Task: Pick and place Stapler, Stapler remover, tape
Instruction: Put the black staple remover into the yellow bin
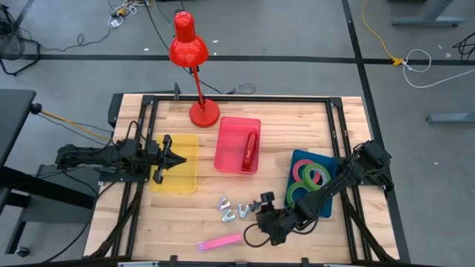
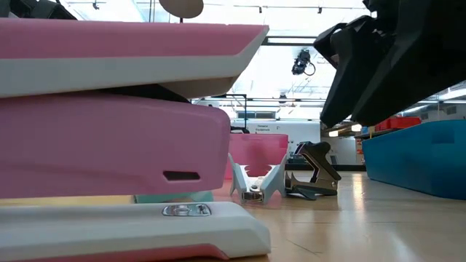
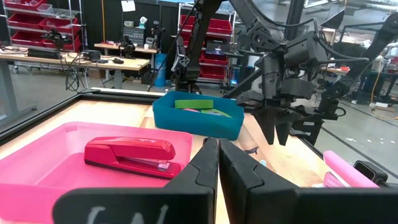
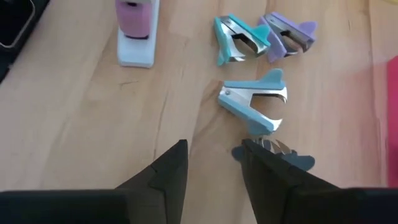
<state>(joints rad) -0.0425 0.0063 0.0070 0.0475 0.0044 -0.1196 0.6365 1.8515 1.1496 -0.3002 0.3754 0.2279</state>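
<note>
A wooden bench (image 1: pixel 185 222) carries a red desk lamp (image 1: pixel 191 52) at its far edge, its round base (image 1: pixel 204 113) just left of a pink tray (image 1: pixel 231 141). A yellow tray (image 1: pixel 182 174) lies to the left and a blue tray (image 1: pixel 300 158) to the right. Cables (image 1: pixel 415 61) trail over the grey floor (image 1: pixel 297 37) beyond.

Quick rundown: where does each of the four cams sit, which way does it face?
High: overhead, steeply down; table, both arms.
Low: table height, behind pink stapler, looking across at staple removers; an arm at upper right.
Left wrist: over yellow tray, facing red stapler, blue tray, right gripper; own shut fingers.
Right wrist: looking down at removers; own fingers parted.
Shared: pink stapler, removers in low and right wrist.
</note>
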